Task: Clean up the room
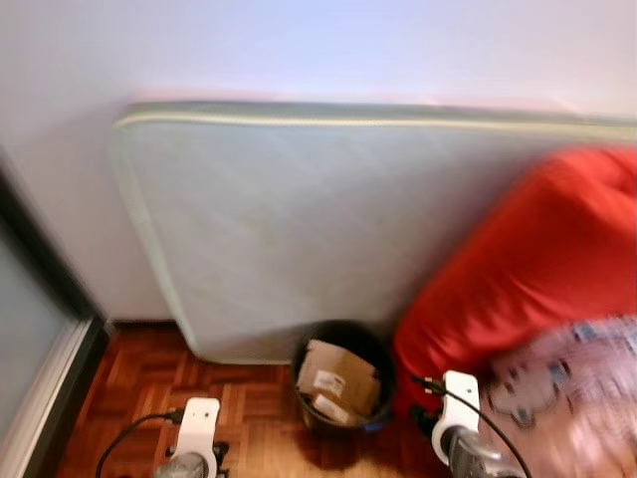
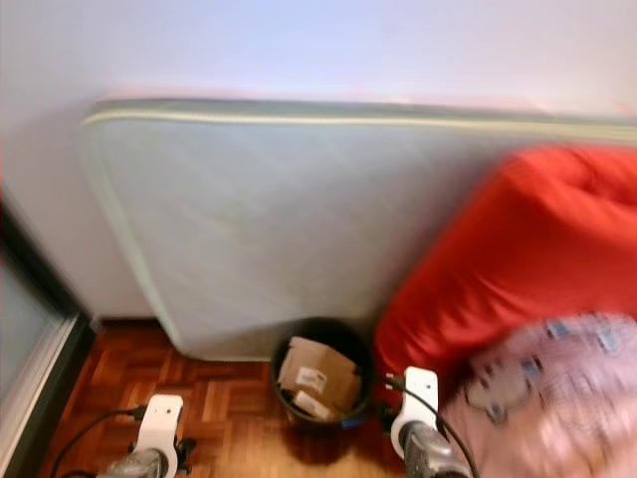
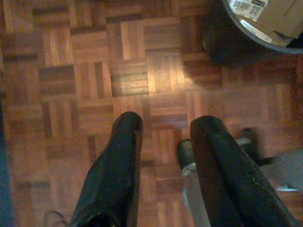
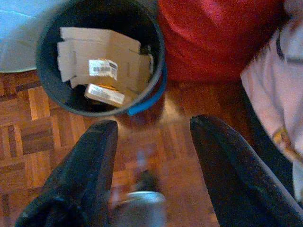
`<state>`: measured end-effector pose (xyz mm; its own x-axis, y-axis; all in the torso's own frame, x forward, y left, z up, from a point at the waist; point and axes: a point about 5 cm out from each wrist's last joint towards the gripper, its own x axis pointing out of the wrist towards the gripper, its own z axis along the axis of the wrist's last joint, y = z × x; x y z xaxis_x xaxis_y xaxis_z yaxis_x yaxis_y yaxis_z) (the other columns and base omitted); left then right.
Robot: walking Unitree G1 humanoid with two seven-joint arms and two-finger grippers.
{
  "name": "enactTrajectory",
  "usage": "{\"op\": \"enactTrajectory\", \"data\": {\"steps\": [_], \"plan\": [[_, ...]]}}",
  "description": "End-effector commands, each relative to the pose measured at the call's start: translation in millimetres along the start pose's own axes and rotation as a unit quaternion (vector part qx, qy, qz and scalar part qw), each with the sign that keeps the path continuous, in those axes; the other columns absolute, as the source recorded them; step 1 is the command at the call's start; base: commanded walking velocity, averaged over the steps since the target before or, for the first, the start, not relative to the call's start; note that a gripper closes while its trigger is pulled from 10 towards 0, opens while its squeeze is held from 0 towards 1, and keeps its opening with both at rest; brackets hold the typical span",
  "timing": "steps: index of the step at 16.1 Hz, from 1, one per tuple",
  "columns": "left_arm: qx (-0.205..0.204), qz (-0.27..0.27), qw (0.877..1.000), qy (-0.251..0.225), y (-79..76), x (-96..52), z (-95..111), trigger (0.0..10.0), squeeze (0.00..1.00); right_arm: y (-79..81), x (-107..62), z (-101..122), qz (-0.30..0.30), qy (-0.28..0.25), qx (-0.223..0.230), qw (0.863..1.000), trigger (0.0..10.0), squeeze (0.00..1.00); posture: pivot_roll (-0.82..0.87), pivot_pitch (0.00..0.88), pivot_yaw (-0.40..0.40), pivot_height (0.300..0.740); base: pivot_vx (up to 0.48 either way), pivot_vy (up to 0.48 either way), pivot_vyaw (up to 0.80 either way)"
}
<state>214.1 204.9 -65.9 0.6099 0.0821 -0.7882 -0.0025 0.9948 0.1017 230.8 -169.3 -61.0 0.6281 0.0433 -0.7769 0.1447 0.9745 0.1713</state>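
A black bin point(image 1: 343, 383) stands on the parquet floor at the foot of a leaning mattress, with flattened cardboard point(image 4: 102, 64) and a small labelled box point(image 4: 104, 94) inside. My right gripper point(image 4: 154, 127) hangs open over the floor just short of the bin's rim, holding nothing. My left gripper point(image 3: 163, 125) is open and empty too, above bare parquet, with the bin point(image 3: 246, 35) off to one side. Both arms show at the lower edge of the eye views, the left arm point(image 1: 197, 430) left of the bin and the right arm point(image 1: 460, 418) right of it.
A pale mattress point(image 1: 328, 229) leans on the white wall. A big red cushion point(image 1: 528, 269) lies right of the bin, with blurred pink patterned cloth point(image 1: 577, 388) in front of it. A dark-framed sliding door point(image 1: 40, 329) is at the left. Open parquet point(image 1: 139, 378) lies left of the bin.
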Motion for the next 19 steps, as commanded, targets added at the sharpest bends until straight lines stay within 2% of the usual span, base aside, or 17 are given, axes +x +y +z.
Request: {"op": "enactTrajectory", "data": {"steps": [1,8,12,17,19], "plan": [[0.000,-0.006,1.000,0.007,-4.3,-0.3,-4.6,10.0,0.00,-3.8,-0.5,-0.5,-0.006,0.004,-0.003,1.000,10.0,0.00,-0.06,0.000,-0.039,0.740,0.000,0.000,-0.76],[-0.003,-0.005,1.000,0.007,-5.2,-0.2,-4.4,10.0,0.00,-5.0,-0.6,0.0,-0.007,0.005,-0.006,1.000,10.0,0.00,-0.06,0.000,-0.049,0.740,0.000,0.000,-0.76],[0.000,-0.005,1.000,0.006,-4.6,0.1,-2.1,10.0,0.00,-4.7,-0.4,2.6,-0.014,-0.005,0.011,1.000,10.0,0.00,-0.08,0.000,-0.035,0.740,0.000,0.000,-0.76],[0.010,-0.009,1.000,0.004,-1.1,0.5,2.1,10.0,0.00,-1.2,0.5,7.1,-0.013,-0.008,-0.020,1.000,10.0,0.00,-0.09,0.000,-0.010,0.740,0.000,0.000,-0.75],[0.010,-0.011,1.000,0.003,-0.4,0.5,2.5,10.0,0.00,-0.9,0.6,6.8,-0.019,-0.009,-0.008,1.000,10.0,0.00,-0.10,0.000,-0.005,0.740,0.000,0.000,-0.75]]}}
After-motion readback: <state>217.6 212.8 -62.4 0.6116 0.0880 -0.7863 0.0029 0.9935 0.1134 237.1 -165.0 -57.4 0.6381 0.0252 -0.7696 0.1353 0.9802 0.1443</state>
